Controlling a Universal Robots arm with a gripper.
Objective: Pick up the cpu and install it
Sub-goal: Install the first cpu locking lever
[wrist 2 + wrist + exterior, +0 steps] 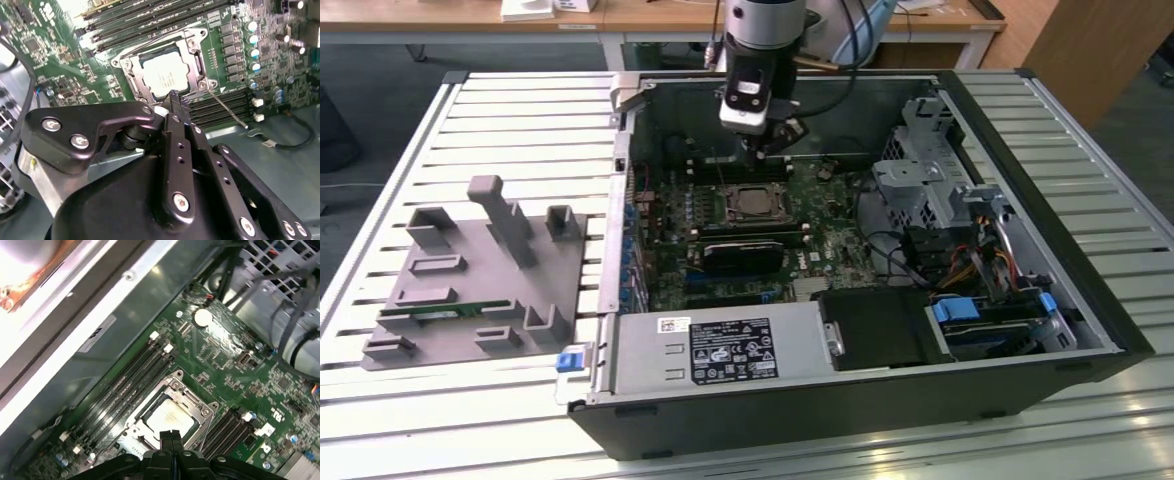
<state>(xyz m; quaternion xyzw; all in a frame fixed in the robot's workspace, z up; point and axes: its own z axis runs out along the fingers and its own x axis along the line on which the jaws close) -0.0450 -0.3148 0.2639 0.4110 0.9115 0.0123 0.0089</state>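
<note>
From where I stand, the claw (pixel 767 148) hangs inside the open computer case (pixel 1067 300), above the green motherboard (pixel 834 225). Its two thin fingers (pixel 175 102) are pressed together, tip to tip, and I see nothing held between them.

The cpu (pixel 750 203) already lies in its socket (pixel 750 190) near the middle of the board. Its silvery top faces up and it looks flat and level inside the metal frame. In the exterior view it sits just below the claw in the picture, so I judge that the claw stands over the socket's far edge, toward the rear wall of the case, with a gap between tips and chip. In the second wrist view the closed tips end just beside the frame's edge, next to the cpu (pixel 165 75). In the first wrist view the cpu (pixel 170 419) shows directly ahead of the claw (pixel 171 436). The chip is square, so it has no long axis to speak of.

Black memory slots (pixel 125 387) run along both sides of the socket.

On the slatted surface (pixel 520 130), at the exterior view's left, a grey holder (pixel 474 280) stands with several pockets. One low pocket keeps a thin green memory stick (pixel 447 314).
</note>
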